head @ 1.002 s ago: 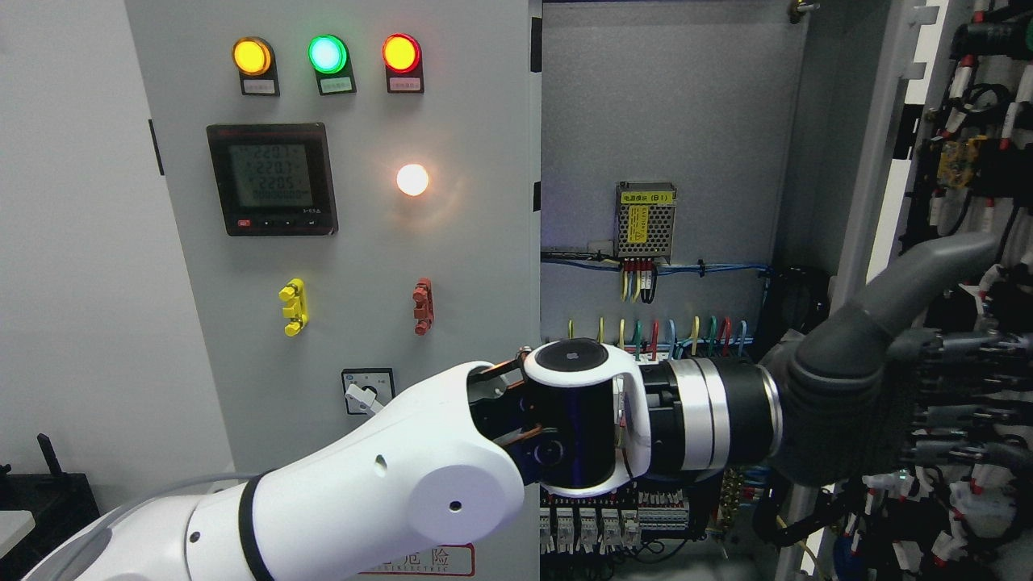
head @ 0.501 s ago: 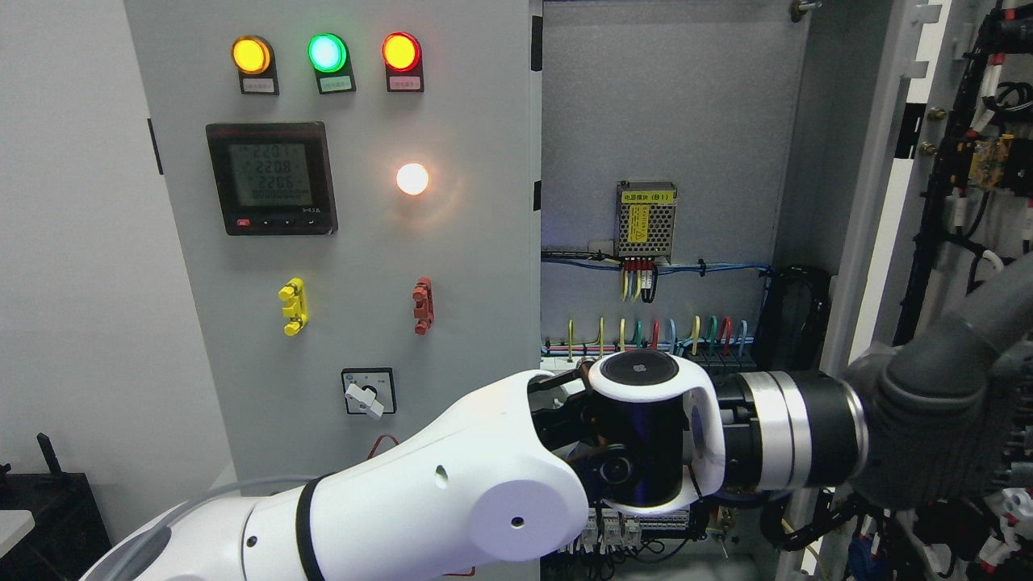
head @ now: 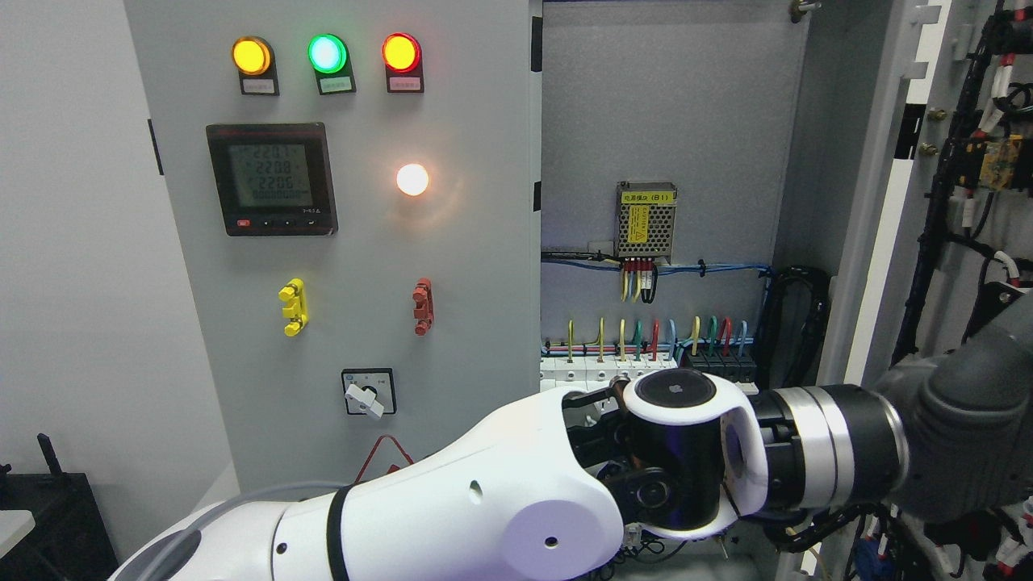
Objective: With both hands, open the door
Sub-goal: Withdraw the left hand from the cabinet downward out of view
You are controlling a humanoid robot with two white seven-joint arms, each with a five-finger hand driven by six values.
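A grey electrical cabinet fills the head view. Its left door (head: pixel 363 242) is closed and carries three lamps, a meter and a rotary switch. The right door (head: pixel 892 186) stands swung out to the right, its wired inner face (head: pixel 989 161) showing at the picture's edge. My left arm (head: pixel 484 508) comes in from the lower left and reaches across the open bay. Its grey hand (head: pixel 964 436) lies against the lower part of the right door at the right edge. The right arm is out of view.
Inside the open bay sit a power supply with a yellow label (head: pixel 646 219), a row of breakers with coloured wires (head: pixel 646 359) and a black cable bundle (head: pixel 795 323). A white wall (head: pixel 73 282) is on the left, with dark equipment (head: pixel 48 516) at the lower left.
My left arm has moved right and slightly down. The right door has swung further out to the right, so more of the cabinet's inside wall and frame shows.
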